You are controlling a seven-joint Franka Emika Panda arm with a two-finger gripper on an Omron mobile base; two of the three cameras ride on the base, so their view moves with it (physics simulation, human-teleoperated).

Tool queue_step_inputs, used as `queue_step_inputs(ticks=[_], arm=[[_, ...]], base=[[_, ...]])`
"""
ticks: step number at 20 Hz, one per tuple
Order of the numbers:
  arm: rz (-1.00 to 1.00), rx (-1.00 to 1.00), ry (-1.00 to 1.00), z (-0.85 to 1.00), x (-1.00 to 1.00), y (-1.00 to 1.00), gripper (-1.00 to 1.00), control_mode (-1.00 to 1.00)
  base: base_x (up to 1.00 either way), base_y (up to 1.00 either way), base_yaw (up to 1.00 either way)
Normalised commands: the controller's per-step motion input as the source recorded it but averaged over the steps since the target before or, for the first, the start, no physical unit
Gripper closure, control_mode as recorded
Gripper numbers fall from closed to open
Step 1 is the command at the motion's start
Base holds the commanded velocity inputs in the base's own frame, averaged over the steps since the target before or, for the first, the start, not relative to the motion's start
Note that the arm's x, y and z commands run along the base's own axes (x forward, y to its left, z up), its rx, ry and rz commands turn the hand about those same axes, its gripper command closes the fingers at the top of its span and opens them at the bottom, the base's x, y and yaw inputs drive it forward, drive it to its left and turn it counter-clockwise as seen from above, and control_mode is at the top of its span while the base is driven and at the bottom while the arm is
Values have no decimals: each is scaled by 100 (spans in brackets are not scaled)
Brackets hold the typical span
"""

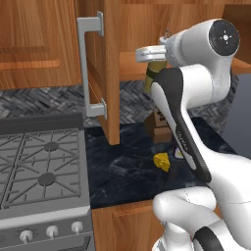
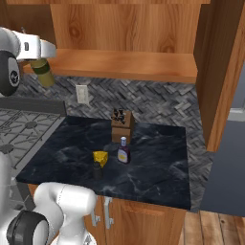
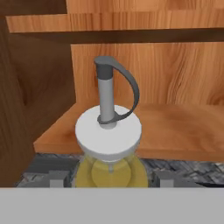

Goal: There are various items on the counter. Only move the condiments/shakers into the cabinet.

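Note:
My gripper (image 1: 151,55) is shut on the tall yellow-olive bottle (image 1: 153,73), held up at the left front of the cabinet shelf (image 2: 119,64). In the hand view the bottle (image 3: 108,131) shows its white cap and grey nozzle, just short of the shelf (image 3: 179,131), with light grey fingertips (image 3: 48,177) on either side. From the right, the bottle (image 2: 44,72) hangs under the gripper (image 2: 40,56). On the black counter (image 2: 153,158) stand the small black shaker (image 2: 97,170) and the dark-purple bottle (image 2: 123,152) with a pale cap.
The yellow cheese wedge (image 2: 100,157) lies left of the purple bottle, and the knife block (image 2: 122,125) stands behind them. The open cabinet door (image 1: 110,68) with its grey handle (image 1: 87,68) juts out left of the arm. The gas stove (image 1: 39,162) borders the counter's left.

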Motion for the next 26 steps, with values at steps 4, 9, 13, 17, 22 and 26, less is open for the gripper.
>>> queue_step_inputs(ticks=[4,9,13,17,22,26], arm=[[0,0,-5,5,0,0,100,-100],[0,0,-28,29,-12,0,100,-100],[0,0,-5,1,4,0,100,-100],[0,0,0,0,25,0,100,-100],[0,0,1,0,32,0,100,-100],[0,0,0,0,27,0,100,-100]], base=[[0,0,0],[0,0,0],[0,0,0],[0,0,0],[0,0,0],[0,0,0]])
